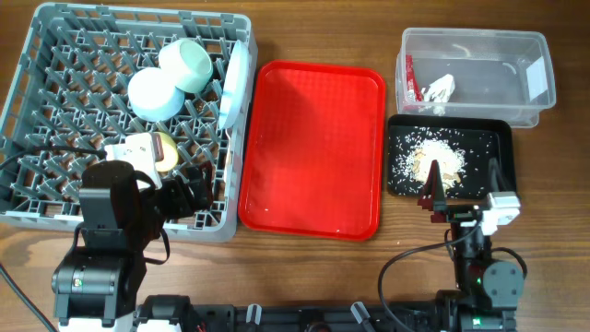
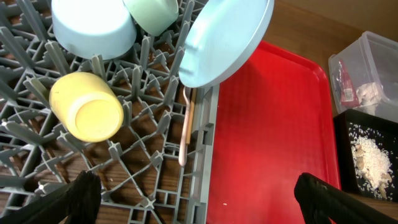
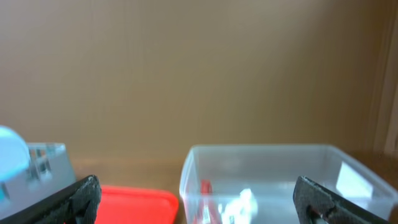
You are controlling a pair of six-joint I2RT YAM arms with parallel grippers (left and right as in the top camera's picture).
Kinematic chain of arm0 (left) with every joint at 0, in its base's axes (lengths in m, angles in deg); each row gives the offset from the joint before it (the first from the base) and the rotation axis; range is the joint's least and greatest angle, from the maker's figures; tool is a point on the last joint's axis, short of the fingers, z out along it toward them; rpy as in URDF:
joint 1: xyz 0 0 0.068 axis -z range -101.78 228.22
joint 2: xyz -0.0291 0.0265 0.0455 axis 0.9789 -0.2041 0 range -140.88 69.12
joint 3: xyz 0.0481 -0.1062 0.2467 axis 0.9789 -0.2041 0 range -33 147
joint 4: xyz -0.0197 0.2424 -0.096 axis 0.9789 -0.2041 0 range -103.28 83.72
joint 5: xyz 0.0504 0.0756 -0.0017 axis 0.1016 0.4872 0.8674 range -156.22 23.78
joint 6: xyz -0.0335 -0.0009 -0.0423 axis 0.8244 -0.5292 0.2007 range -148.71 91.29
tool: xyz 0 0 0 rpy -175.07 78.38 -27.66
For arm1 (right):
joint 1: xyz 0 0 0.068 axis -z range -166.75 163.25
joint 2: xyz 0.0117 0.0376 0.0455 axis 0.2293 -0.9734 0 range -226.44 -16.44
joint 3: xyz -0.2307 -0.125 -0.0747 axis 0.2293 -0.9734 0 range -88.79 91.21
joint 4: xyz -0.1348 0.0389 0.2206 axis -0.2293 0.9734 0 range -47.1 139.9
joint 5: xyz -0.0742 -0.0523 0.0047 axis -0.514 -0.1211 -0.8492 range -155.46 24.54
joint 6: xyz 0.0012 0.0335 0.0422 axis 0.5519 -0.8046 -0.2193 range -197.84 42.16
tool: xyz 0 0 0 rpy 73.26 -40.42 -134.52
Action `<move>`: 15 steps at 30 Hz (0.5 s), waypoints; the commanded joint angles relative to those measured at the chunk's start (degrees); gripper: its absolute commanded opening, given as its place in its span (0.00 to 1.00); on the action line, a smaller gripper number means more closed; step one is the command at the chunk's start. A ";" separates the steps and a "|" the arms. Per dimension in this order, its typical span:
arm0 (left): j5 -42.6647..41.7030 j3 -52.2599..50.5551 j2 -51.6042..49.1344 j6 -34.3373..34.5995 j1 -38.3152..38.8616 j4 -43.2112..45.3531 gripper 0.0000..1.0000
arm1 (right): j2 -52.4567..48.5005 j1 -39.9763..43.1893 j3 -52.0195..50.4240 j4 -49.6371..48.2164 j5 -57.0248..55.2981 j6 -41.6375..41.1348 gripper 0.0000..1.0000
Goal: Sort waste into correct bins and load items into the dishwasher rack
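Wooden tabletop: at left, a pale mint round plate (image 1: 235, 78) leaning in the large grey lattice rack (image 1: 138, 11) could be toppled by the wide-spread left gripper (image 2: 199, 196); at right, off-white rice scraps (image 1: 438, 159) in the shallow black tray (image 1: 498, 134) could be scattered by the parted right gripper (image 3: 199, 199), well above.

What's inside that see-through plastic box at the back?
The clear tub holds a red snack wrapper at the end nearest the red tray, with a crumpled white tissue beside it. Anything beneath the tissue is hidden.
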 commanded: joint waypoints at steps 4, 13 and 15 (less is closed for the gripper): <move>-0.70 -0.28 0.09 -0.68 0.15 0.11 1.00 | 0.81 -0.35 -0.44 10.19 1.55 1.84 1.00; -0.70 -0.28 0.09 -0.68 0.15 0.11 1.00 | 0.74 -0.33 -0.44 10.08 1.60 3.10 1.00; -0.70 -0.28 0.09 -0.68 0.15 0.11 1.00 | 0.70 -0.33 -0.42 10.08 1.62 3.08 1.00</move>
